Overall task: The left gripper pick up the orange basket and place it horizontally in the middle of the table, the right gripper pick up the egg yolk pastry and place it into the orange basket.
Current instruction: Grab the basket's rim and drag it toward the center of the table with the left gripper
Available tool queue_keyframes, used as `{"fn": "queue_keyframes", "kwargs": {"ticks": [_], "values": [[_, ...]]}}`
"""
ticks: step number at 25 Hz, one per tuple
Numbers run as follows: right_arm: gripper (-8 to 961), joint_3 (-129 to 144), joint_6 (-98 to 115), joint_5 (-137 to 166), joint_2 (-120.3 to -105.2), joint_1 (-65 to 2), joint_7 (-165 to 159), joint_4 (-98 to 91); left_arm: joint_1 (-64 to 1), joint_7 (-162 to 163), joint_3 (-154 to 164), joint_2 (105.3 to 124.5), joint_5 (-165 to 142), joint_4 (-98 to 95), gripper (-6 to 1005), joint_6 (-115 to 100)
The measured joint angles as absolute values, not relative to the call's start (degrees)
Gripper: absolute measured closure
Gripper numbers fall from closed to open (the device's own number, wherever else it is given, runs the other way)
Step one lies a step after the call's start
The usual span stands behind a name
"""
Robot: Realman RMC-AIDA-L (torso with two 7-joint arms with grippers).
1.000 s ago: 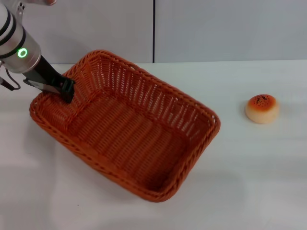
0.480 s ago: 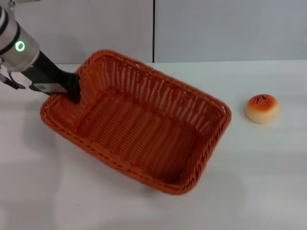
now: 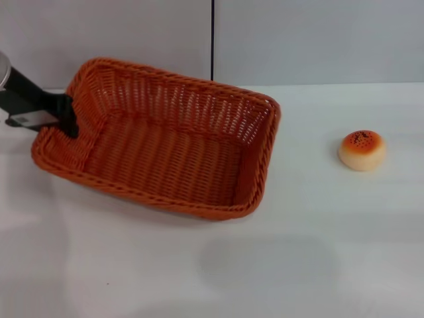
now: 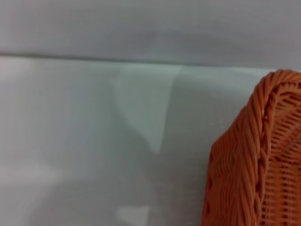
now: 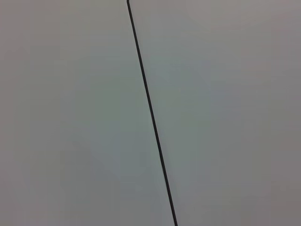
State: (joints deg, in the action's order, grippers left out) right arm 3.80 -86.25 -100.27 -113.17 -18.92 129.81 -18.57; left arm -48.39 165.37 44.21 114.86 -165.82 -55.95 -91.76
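The orange basket (image 3: 165, 142) hangs tilted over the left half of the white table (image 3: 298, 265), its long side nearly level across the head view. My left gripper (image 3: 67, 122) is shut on the basket's left short rim, the black jaw reaching in from the left edge. A corner of the same basket (image 4: 254, 155) fills the side of the left wrist view. The egg yolk pastry (image 3: 362, 150) sits alone on the table at the right, well apart from the basket. My right gripper is out of view.
A pale wall with a dark vertical seam (image 3: 212, 40) stands behind the table. The right wrist view shows only that wall and seam (image 5: 150, 113). Bare tabletop lies between the basket and the pastry and along the front.
The left gripper has swung the basket round to the left, so its long side went from diagonal to nearly level. The pastry has not moved.
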Motion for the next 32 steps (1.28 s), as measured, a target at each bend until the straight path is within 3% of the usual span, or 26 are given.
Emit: {"fn": "queue_keyframes", "kwargs": {"ticks": [9,10,14,21,23,32], "values": [[260,4.20,-86.31,-100.19,-113.13,-18.73,129.78,-18.40,-47.65,165.38,44.47,114.59,-165.80,-55.95,854,-92.31],[260,4.27,-86.30,-100.17,-113.15,-18.74,129.77,-18.40,-43.33,165.27,47.79,113.51,-165.72,-59.18,857,-97.56],[260,4.39,-86.29,-100.10,-113.31,-18.90,129.75,-18.41,-42.38,165.21,49.24,113.57,-165.69,-61.11,862,-98.65],[260,4.57,-86.28,-100.10,-113.78,-19.03,129.73,-18.45,-40.51,164.93,54.24,114.27,-165.43,-63.55,861,-101.18],[260,4.57,-86.28,-100.10,-114.08,-19.01,129.73,-18.46,-40.25,164.83,55.68,115.56,-165.48,-64.17,861,-102.18],[259,4.57,-86.21,-100.10,-114.55,-19.15,129.72,-18.46,-37.44,164.38,57.40,116.27,-165.07,-66.81,862,-103.46]]}}
